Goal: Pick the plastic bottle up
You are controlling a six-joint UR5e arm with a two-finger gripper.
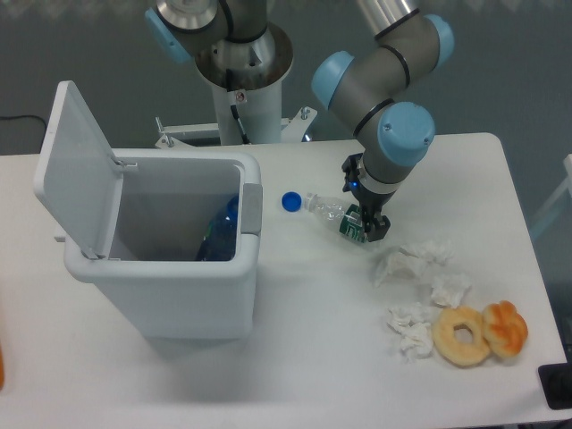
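Observation:
The plastic bottle (332,212) is small and clear with a green-and-white label band. It lies on its side on the white table (313,357), neck pointing left toward a small round blue cap (290,202). My gripper (366,223) is above the bottle's label end, its dark fingers not yet around the green label. The jaws are open above the bottle, which still rests at table level.
A white bin (170,259) with its lid open stands at the left, a blue bottle (219,234) inside. Crumpled white tissues (420,268) lie right of the gripper. A bagel (462,336) and a pastry (506,327) sit near the front right.

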